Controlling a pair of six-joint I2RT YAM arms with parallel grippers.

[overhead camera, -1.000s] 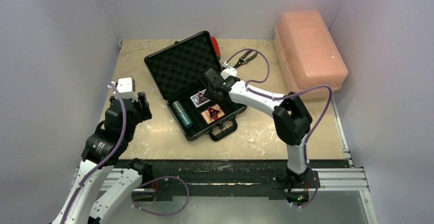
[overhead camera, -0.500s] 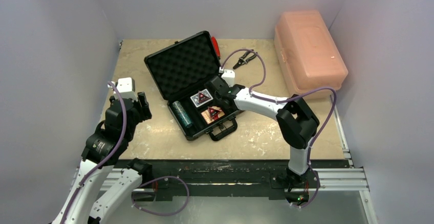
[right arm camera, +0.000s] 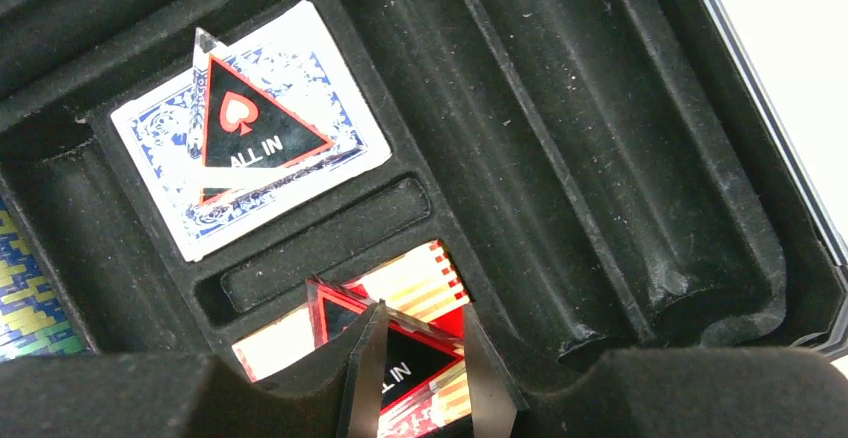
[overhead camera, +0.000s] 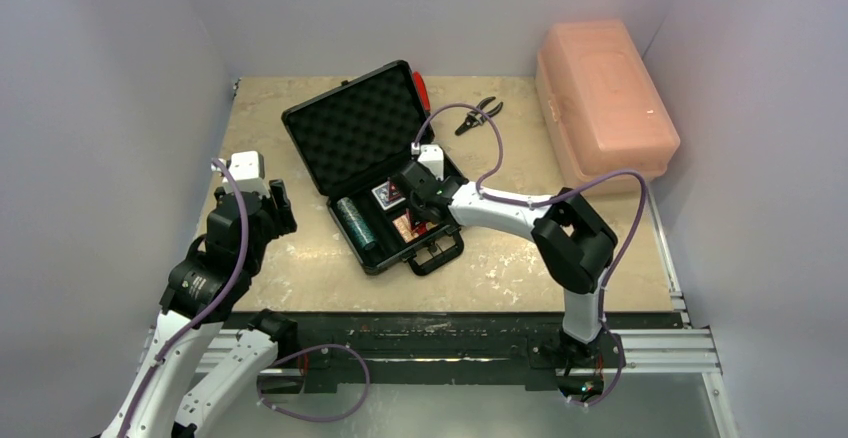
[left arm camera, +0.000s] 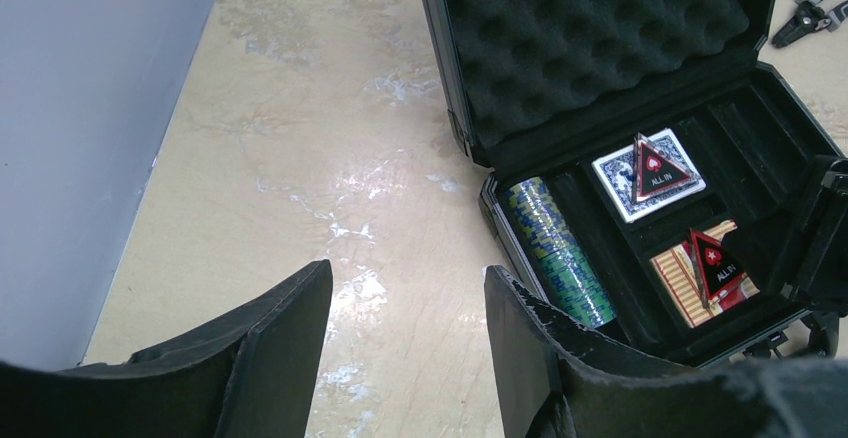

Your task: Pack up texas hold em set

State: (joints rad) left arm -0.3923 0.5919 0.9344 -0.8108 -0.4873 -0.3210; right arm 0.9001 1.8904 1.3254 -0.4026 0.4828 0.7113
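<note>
Over the last second the right hand (right arm camera: 422,323) has dropped from above the blue deck (right arm camera: 340,153) to the nearer orange-red deck (right arm camera: 425,273), its jaws narrowing.

Nearest, the left hand (left arm camera: 408,276) hovers over bare tabletop (left arm camera: 330,108), fingers well apart and empty, left of the briefcase (overhead camera: 340,133).

The open briefcase already holds a teal chip roll (left arm camera: 555,253), both decks and two triangles.

One tilted triangle (right arm camera: 415,368) on the orange-red deck sits directly between the right fingers (right arm camera: 365,358), which straddle it. Whether they already pinch it I cannot tell.

So the right arm is much the nearer to that triangle.

The other triangle (right arm camera: 245,128) lies flat on the blue deck, just beyond.

Farther off lie pliers (overhead camera: 480,113) and a pink box (overhead camera: 605,93).
</note>
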